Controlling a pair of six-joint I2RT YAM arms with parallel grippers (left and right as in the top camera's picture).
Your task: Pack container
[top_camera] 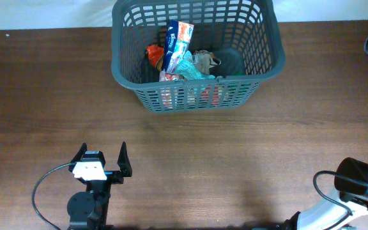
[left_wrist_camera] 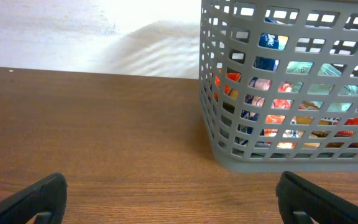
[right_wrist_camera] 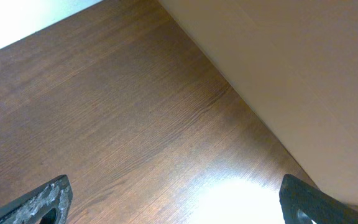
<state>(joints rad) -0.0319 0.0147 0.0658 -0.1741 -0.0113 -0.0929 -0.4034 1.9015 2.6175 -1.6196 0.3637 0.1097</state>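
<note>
Dark grey plastic lattice forms the container (top_camera: pixel 197 97), which stands at the far edge of the table (top_camera: pixel 248 160), a little right of the middle. Inside it a blue and white packet (top_camera: pixel 178 38) leans upright against the left of the heap, with a teal packet (top_camera: pixel 188 66) below it and an orange-red item (top_camera: pixel 153 52) at its left. Something dark lies at the right of the container's bottom; I cannot tell what it is. Through the slots in the left wrist view the container (left_wrist_camera: pixel 278 163) shows only patches of red, blue, teal, white, pink and tan-brown.

At the near left the left tool (top_camera: pixel 102 153) points toward the container from well apart. Its fingers are spread wide, holding and touching nothing. From its own camera the left tool (left_wrist_camera: pixel 173 202) shows only two dark fingertips at the lower corners.

Over bare wood the right tool (right_wrist_camera: pixel 176 205) is likewise spread wide and empty. From overhead only part of the right arm (top_camera: pixel 358 184) shows, cut off at the near right corner, and its tool is out of frame.

The table is dark brown wood grain. A white backdrop (top_camera: pixel 43 13) runs behind its far edge, and a pale beige surface (right_wrist_camera: pixel 303 74) lies past the table's edge in the right wrist view.
</note>
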